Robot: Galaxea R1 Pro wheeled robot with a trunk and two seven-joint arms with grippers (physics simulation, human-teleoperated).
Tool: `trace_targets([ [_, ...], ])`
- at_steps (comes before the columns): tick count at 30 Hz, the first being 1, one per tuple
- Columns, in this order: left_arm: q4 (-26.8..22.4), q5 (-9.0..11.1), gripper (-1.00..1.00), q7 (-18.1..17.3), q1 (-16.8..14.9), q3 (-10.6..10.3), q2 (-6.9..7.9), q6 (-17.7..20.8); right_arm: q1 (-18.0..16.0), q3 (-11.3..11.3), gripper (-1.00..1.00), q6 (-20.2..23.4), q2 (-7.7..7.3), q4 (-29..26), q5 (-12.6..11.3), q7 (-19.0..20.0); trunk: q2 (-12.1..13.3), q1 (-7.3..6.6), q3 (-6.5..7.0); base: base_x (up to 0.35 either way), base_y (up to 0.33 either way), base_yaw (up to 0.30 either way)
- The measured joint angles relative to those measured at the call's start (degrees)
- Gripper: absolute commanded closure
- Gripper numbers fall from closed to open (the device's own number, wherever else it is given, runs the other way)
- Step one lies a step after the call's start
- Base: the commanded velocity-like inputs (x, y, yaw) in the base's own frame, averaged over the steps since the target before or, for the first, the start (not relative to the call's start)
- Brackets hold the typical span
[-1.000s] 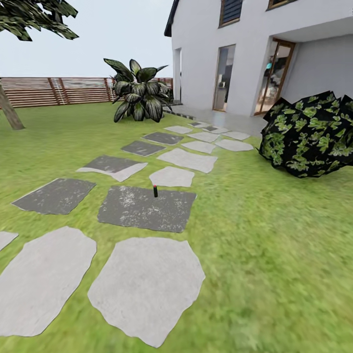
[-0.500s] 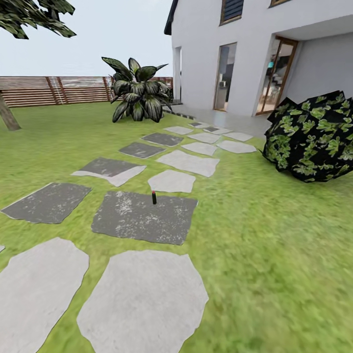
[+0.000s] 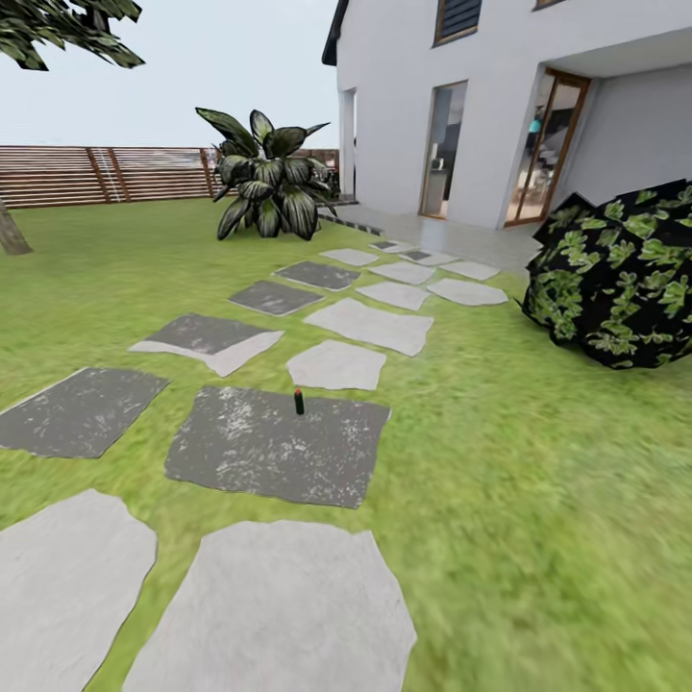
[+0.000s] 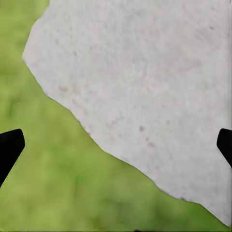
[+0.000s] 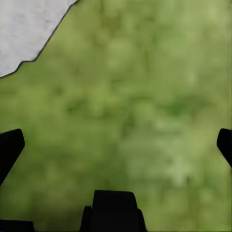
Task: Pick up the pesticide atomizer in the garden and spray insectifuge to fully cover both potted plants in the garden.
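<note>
Dark stone slab at centre carries the upright sprayer near its 12 o'clock edge. Lawn surrounds the paving. Left gripper and right gripper both hang spread wide, holding nothing, over stone and grass.

Open paving around atomizer; nothing seemingly crowds it.

Head camera faces forward over lawn; wrist cameras look down close at lawn, paving.
</note>
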Motion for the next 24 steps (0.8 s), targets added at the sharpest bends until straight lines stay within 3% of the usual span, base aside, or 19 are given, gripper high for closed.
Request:
trace_targets([
  [24,0.0,0.0,-1.0,0.0,-0.02,-0.07,0.0,0.0,0.0,0.01,-1.0,0.0,0.0,-0.01,-0.08,0.0,0.0,0.0,0.0,0.338,-0.004,0.0],
])
